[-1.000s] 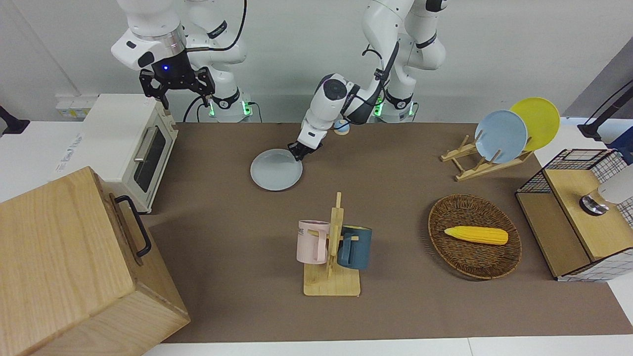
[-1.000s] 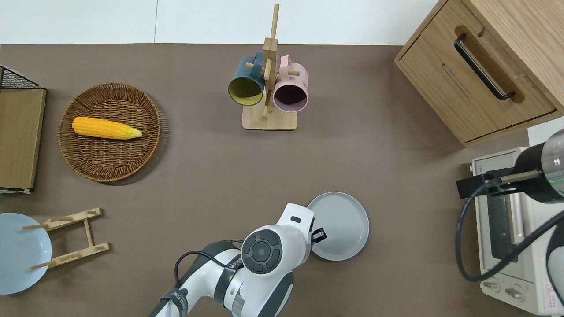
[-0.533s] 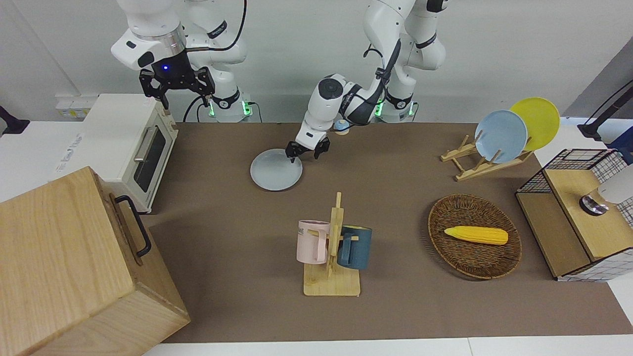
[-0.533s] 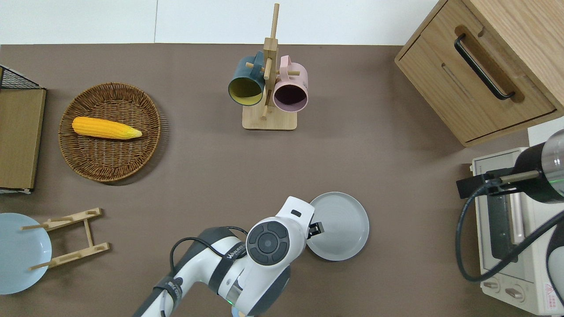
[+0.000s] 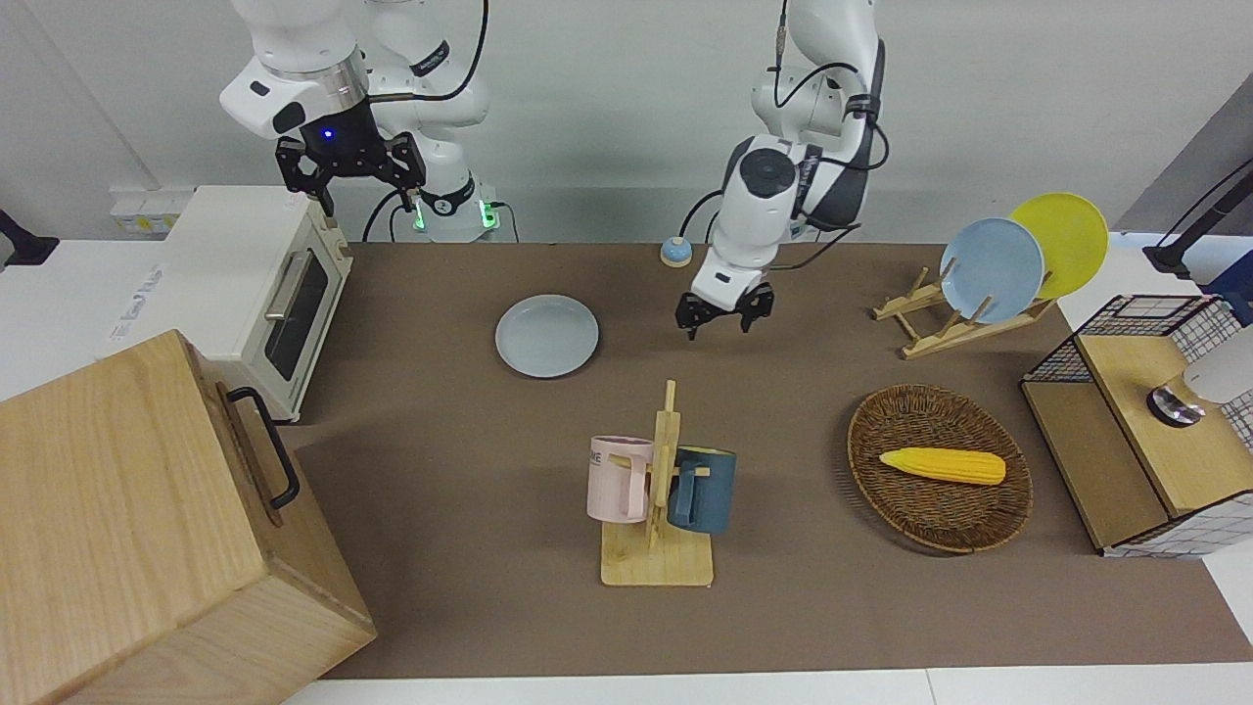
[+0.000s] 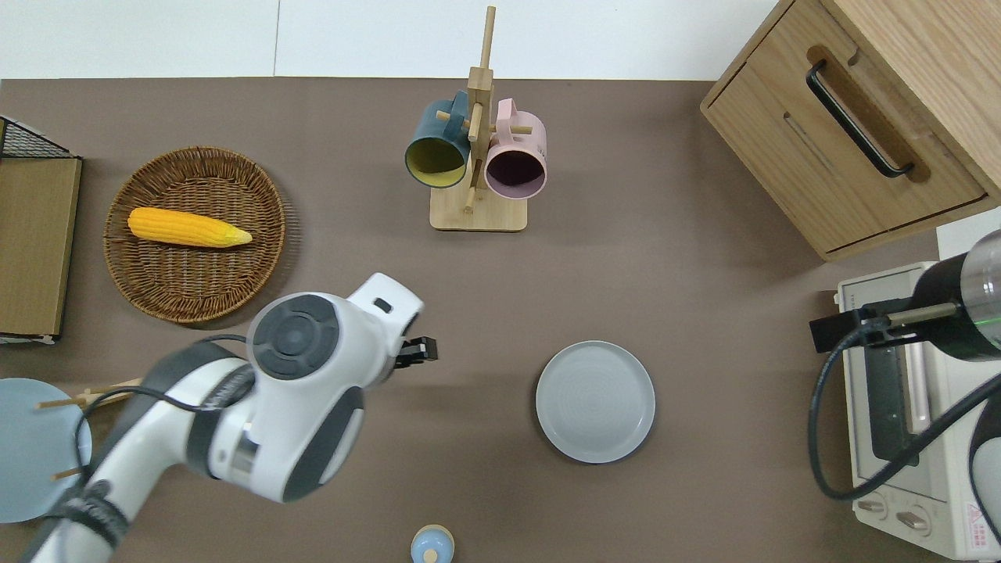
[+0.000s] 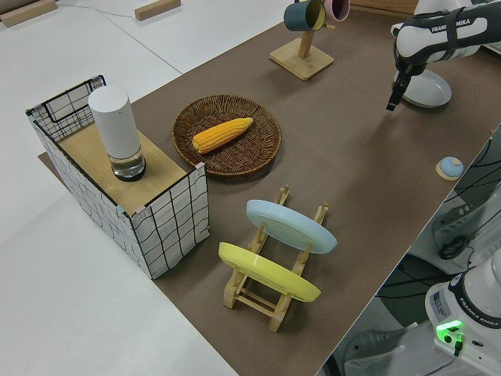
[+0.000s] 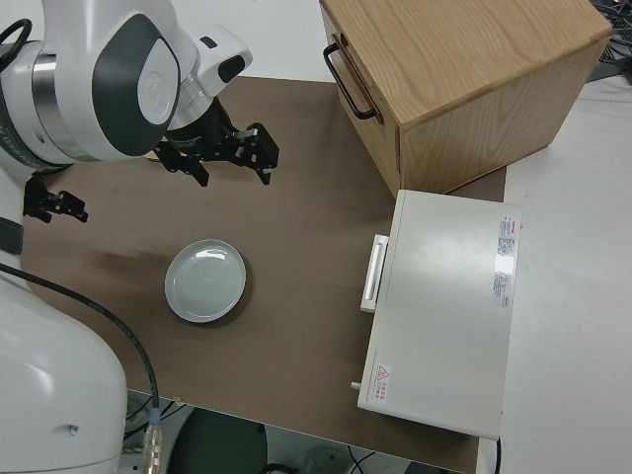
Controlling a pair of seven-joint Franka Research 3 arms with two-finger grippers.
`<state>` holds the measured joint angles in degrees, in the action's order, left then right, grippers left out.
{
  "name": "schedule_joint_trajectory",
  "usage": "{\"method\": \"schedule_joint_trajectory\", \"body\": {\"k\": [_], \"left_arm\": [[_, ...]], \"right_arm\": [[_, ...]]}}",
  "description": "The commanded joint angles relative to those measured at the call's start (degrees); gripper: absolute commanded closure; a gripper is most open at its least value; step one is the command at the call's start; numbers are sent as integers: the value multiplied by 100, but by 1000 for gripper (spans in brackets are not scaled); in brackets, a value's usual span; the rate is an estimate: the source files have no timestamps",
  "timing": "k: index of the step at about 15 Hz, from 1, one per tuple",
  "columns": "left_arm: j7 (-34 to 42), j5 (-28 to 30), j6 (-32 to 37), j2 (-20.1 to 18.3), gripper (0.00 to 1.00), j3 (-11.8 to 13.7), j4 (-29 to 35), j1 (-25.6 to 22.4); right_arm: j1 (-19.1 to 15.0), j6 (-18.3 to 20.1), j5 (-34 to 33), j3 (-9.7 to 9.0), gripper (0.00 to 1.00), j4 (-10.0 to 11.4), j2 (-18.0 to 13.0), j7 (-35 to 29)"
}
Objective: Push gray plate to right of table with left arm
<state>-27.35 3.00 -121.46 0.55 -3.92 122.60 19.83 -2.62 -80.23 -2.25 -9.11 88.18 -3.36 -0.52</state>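
Observation:
The gray plate (image 5: 546, 336) lies flat on the brown table (image 5: 440, 470), toward the right arm's end and near the robots' edge. It also shows in the overhead view (image 6: 595, 401) and the right side view (image 8: 205, 281). My left gripper (image 5: 724, 319) is open and empty, up in the air over bare mat (image 6: 426, 352), well apart from the plate, toward the left arm's end of it. My right arm is parked with its gripper (image 5: 350, 181) open.
A mug rack (image 5: 658, 490) with two mugs stands farther from the robots than the plate. A wicker basket (image 5: 998, 509) holds a corn cob. A dish rack (image 5: 954, 323) carries a sky-blue and a yellow plate. A toaster oven (image 5: 255, 284), a wooden cabinet (image 5: 147, 529) and a small blue knob (image 5: 675, 252) are also there.
My left gripper left the plate's rim, rose and swung away toward the left arm's end of the table. The plate has not moved. The right arm is still.

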Motion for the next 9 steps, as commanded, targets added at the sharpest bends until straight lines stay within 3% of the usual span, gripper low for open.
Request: {"method": "schedule_joint_trajectory", "body": {"k": [1, 4, 9], "left_arm": [[1387, -107, 736, -634, 2, 137, 19, -706], [1907, -116, 1464, -890, 2, 146, -393, -1138], [2084, -133, 2827, -1004, 2, 190, -1501, -1605]], "right_arm": [[-46, 68, 5, -30, 5, 23, -60, 43], [-46, 68, -3, -30, 5, 23, -60, 43], [-46, 68, 5, -30, 5, 23, -60, 43]]}}
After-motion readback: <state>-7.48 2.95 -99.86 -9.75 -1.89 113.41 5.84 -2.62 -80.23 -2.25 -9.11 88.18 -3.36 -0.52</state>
